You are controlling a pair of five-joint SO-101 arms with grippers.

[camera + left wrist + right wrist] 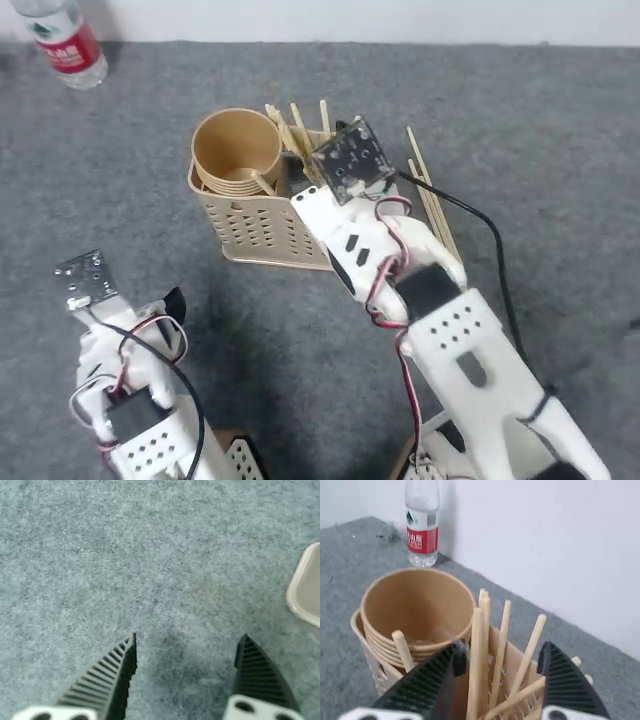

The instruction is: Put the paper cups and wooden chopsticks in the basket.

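I work over a grey carpet-like mat [250, 330] that covers the whole work surface. Its pile is short, flecked and uniform. Along the far edge the mat meets a plain white wall [350, 18] at a straight seam. A clear plastic bottle [65, 45] with a red label stands upright at the far left of the high view, close to the wall. I read the lighting as even and diffuse, and the shadows on the mat are soft-edged.
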